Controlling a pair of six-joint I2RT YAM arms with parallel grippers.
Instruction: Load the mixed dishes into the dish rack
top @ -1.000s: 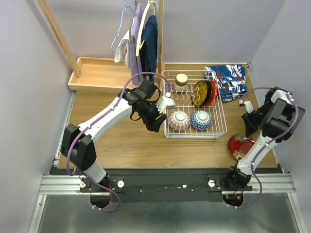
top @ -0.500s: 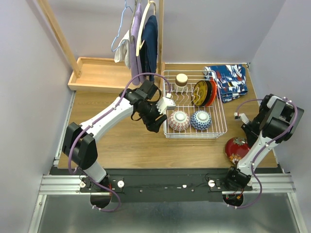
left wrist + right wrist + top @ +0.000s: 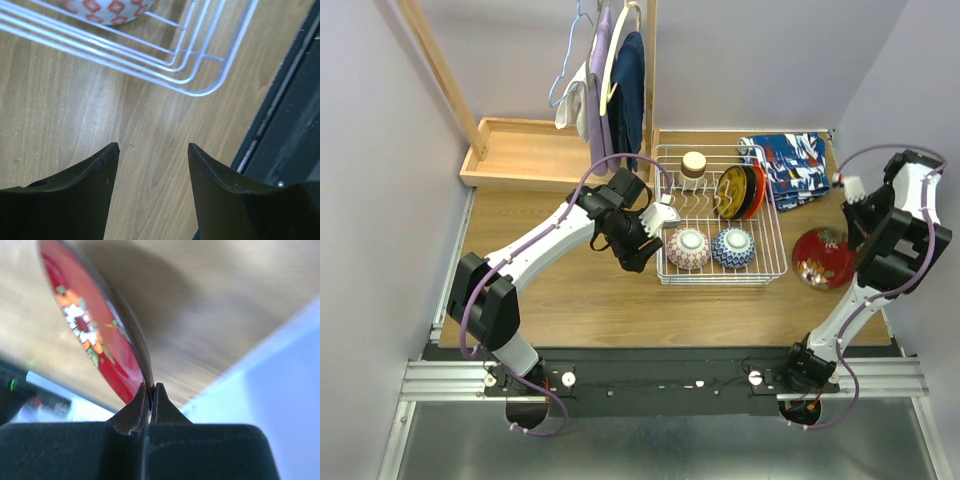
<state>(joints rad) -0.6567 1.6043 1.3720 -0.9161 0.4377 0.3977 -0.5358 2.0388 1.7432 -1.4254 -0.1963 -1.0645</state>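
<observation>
The dish rack (image 3: pixel 662 240) stands at mid-table, and its front-left corner (image 3: pixel 210 90) shows in the left wrist view. It holds a tan cup (image 3: pixel 693 163), upright orange (image 3: pixel 730 190) and black (image 3: pixel 748 190) plates, a red-white bowl (image 3: pixel 689 247) (image 3: pixel 107 7) and a blue bowl (image 3: pixel 733 247). My right gripper (image 3: pixel 850 248) (image 3: pixel 151 386) is shut on the rim of the dark red plate (image 3: pixel 820 258) (image 3: pixel 95 330), which hangs tilted above the table, right of the rack. My left gripper (image 3: pixel 638 258) (image 3: pixel 153 146) hangs open and empty over bare wood by the rack's front-left corner.
A blue-red cloth (image 3: pixel 790 165) lies behind the rack at the right. A wooden tray (image 3: pixel 520 150) sits at the back left. Clothes on hangers (image 3: pixel 610 80) dangle from a wooden post behind the rack. The right wall is close to my right arm.
My right gripper has shut on the dark red plate, lifted it off the front-right of the table and carried it up and back beside the rack. The left arm has not moved.
</observation>
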